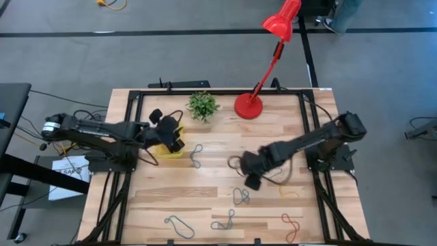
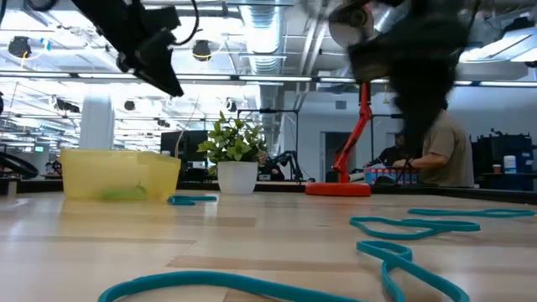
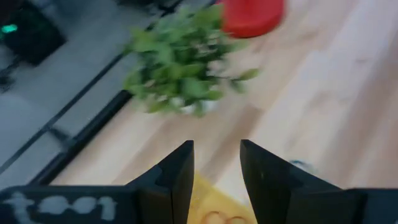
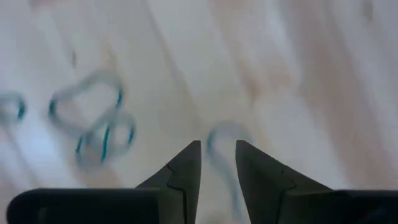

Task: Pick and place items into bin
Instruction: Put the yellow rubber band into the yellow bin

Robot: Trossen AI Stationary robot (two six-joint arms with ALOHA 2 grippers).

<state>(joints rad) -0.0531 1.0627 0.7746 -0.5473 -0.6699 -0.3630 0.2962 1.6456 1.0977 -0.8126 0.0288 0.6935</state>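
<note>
1. Bin (image 1: 167,148) sits under our left gripper (image 1: 175,137) — fingers spread, empty.
2. Right gripper (image 1: 251,179), slightly parted, hovers; blue loop (image 1: 241,197) at its 6 o'clock.
3. Plant (image 1: 203,105) at bin's 1 o'clock — lamp (image 1: 248,106) beyond.

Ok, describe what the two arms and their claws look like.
Both arms are dark, jointed tubes with black cables trailing along them. The left arm has a pale cylinder at its outer end. Each claw, the left claw and the right claw, ends in two flat, black, wedge-shaped fingers. The left claw's body carries blurred white lettering.
</note>
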